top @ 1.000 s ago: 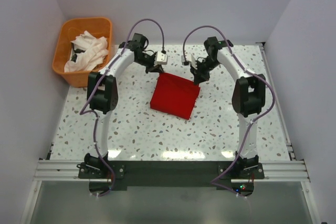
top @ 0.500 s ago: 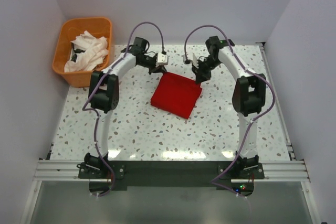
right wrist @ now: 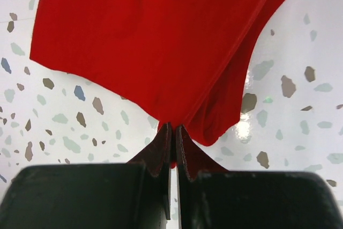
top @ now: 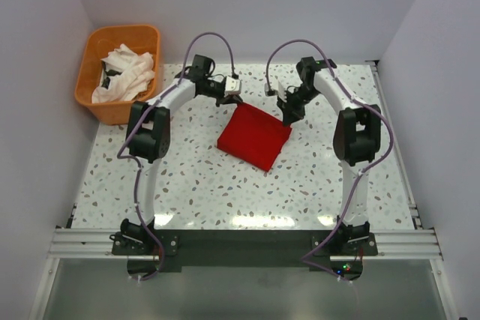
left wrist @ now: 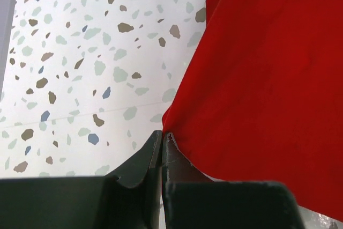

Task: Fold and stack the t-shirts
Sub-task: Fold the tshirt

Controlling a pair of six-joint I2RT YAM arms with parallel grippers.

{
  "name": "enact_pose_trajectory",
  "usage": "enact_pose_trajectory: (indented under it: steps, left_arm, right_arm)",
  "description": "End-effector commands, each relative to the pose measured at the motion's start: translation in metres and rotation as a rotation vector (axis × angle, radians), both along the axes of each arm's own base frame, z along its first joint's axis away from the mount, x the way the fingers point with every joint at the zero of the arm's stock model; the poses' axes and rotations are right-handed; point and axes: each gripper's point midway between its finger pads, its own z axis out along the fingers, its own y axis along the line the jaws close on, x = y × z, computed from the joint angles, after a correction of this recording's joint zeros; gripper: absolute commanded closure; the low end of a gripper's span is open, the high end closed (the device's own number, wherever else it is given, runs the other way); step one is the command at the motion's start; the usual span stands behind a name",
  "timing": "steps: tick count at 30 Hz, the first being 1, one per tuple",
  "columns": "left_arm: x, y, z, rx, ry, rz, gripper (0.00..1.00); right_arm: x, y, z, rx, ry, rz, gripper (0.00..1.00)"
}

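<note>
At far left I see the orange basket (top: pixel 112 114) just off the worktop's (top: pixel 195 185) back left corner, with the white t-shirts (top: pixel 127 71) heaped loosely inside. Next, my left gripper (left wrist: pixel 162 135) has its jaws pressed together on the left far corner of the red t-shirt (top: pixel 253 136), pinching a thin edge of cloth. The red t-shirt lies folded into a tilted rectangle on the speckled worktop, between the two arms. On its right far corner my right gripper (right wrist: pixel 172 128) is likewise clamped, with red fabric bunched at its tips.
</note>
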Motion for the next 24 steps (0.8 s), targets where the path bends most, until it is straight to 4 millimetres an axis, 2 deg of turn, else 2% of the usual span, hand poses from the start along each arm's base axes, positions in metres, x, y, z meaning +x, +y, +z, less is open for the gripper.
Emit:
enact_pose_trajectory:
  steps: [1, 5, 8, 10, 12, 13, 14, 15, 17, 19, 20, 21, 22, 23, 24]
  left_arm:
    - [0.007, -0.008, 0.044, -0.065, -0.115, -0.017, 1.00]
    - [0.008, -0.011, 0.039, -0.074, -0.119, -0.012, 1.00]
    - [0.007, -0.017, 0.028, -0.070, -0.107, -0.009, 1.00]
    - [0.016, -0.021, 0.022, -0.065, -0.135, 0.020, 0.98]
    - [0.018, -0.027, 0.008, -0.050, -0.127, 0.029, 0.90]
    - [0.023, -0.026, 0.002, -0.029, -0.122, 0.054, 0.85]
    - [0.027, -0.027, 0.000, -0.021, -0.112, 0.077, 0.70]
    - [0.034, -0.029, 0.001, -0.030, -0.077, 0.128, 0.65]
    - [0.045, -0.024, 0.007, -0.030, -0.054, 0.200, 0.55]
    - [0.053, -0.015, 0.024, -0.064, -0.015, 0.286, 0.50]
    - [0.050, -0.005, 0.020, -0.077, 0.052, 0.337, 0.49]
    - [0.052, -0.002, 0.046, -0.111, 0.024, 0.360, 0.48]
    - [0.050, 0.002, 0.051, -0.118, 0.034, 0.386, 0.46]
    - [0.041, 0.009, 0.045, -0.118, 0.093, 0.419, 0.45]
    - [0.035, 0.011, 0.065, -0.137, 0.084, 0.432, 0.44]
  right_arm:
    - [-0.003, -0.016, 0.007, -0.016, -0.013, -0.030, 1.00]
    - [0.003, -0.025, -0.006, -0.039, -0.012, -0.058, 1.00]
    - [0.009, -0.030, -0.017, -0.060, -0.017, -0.080, 1.00]
    - [0.013, -0.035, -0.028, -0.090, -0.029, -0.093, 1.00]
    - [0.014, -0.039, -0.042, -0.117, -0.020, -0.112, 1.00]
    - [0.025, -0.044, -0.049, -0.151, -0.057, -0.125, 1.00]
    - [0.029, -0.048, -0.056, -0.173, -0.062, -0.134, 1.00]
    - [0.032, -0.052, -0.067, -0.200, -0.061, -0.138, 1.00]
    - [0.052, -0.062, -0.077, -0.259, -0.123, -0.170, 1.00]
    - [0.073, -0.065, -0.085, -0.279, -0.182, -0.197, 1.00]
    - [0.082, -0.068, -0.086, -0.301, -0.207, -0.215, 1.00]
    - [0.093, -0.068, -0.084, -0.300, -0.232, -0.238, 1.00]
    - [0.105, -0.068, -0.082, -0.300, -0.272, -0.258, 1.00]
    - [0.113, -0.069, -0.079, -0.306, -0.301, -0.274, 1.00]
    - [0.118, -0.071, -0.077, -0.312, -0.320, -0.286, 1.00]
